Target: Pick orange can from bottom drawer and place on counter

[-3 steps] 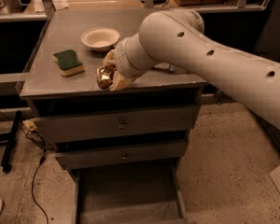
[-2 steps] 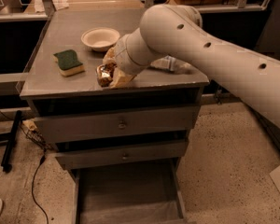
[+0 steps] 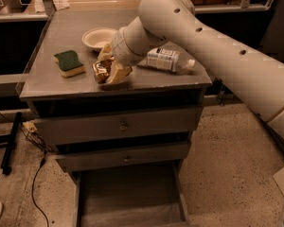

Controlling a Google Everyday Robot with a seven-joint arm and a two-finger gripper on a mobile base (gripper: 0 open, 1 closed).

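Observation:
The orange can [image 3: 101, 71], shiny brownish-gold, is between the fingers of my gripper [image 3: 109, 70] at the front middle of the counter [image 3: 71, 34]; it sits at or just above the grey top. The gripper is shut on the can, its pale fingers [image 3: 117, 73] on the can's right and far sides. The big white arm comes in from the right across the counter. The bottom drawer [image 3: 128, 193] stands pulled open below, its grey floor bare.
A green-and-yellow sponge [image 3: 68, 63] lies left of the can. A white bowl [image 3: 98, 37] sits behind it. A clear bottle with a white label [image 3: 165, 60] lies on its side to the right. The two upper drawers [image 3: 123, 126] are closed. Cables lie on the floor left.
The gripper with the can has moved slightly back and left over the counter's front area, staying low. The other objects have not moved.

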